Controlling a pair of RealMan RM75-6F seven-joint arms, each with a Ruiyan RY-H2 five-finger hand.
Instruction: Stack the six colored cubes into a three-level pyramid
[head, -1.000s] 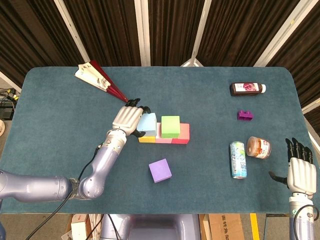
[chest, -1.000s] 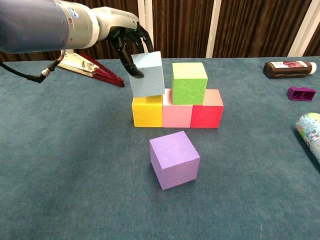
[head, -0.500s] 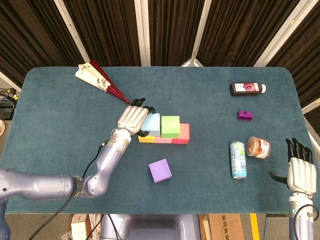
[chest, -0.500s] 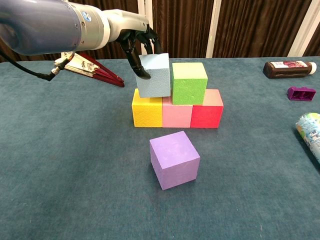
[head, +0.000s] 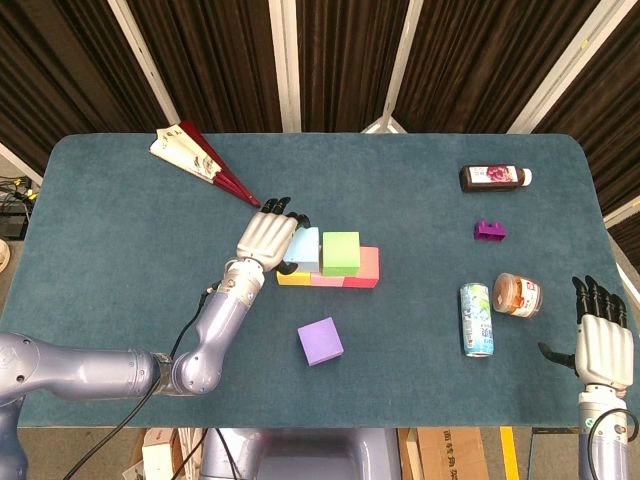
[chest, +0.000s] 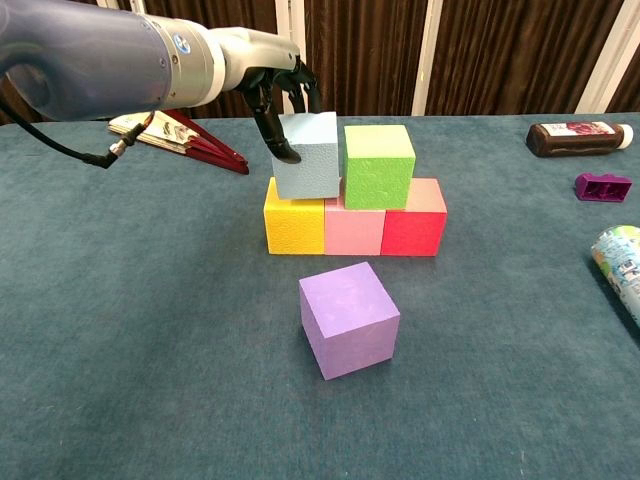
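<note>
- Left hand (chest: 275, 85) is gripping the light blue cube (chest: 308, 156), which is just above the yellow cube (chest: 294, 222) beneath the hand.
- Green cube (chest: 378, 166) is just beside it, opposite the fingers.
- Purple cube (chest: 349, 319) is lying apart on the surface (chest: 140, 330).
- Right hand (head: 603, 342) is resting with its fingers apart.

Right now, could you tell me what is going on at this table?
The robot is building a pyramid of cubes. Its left hand holds the light blue cube on the second level, over the yellow cube and pink cube, beside the green cube. The red cube completes the bottom row. The purple cube sits alone in front, not yet placed. The right hand rests open at the table's right edge, holding nothing.
</note>
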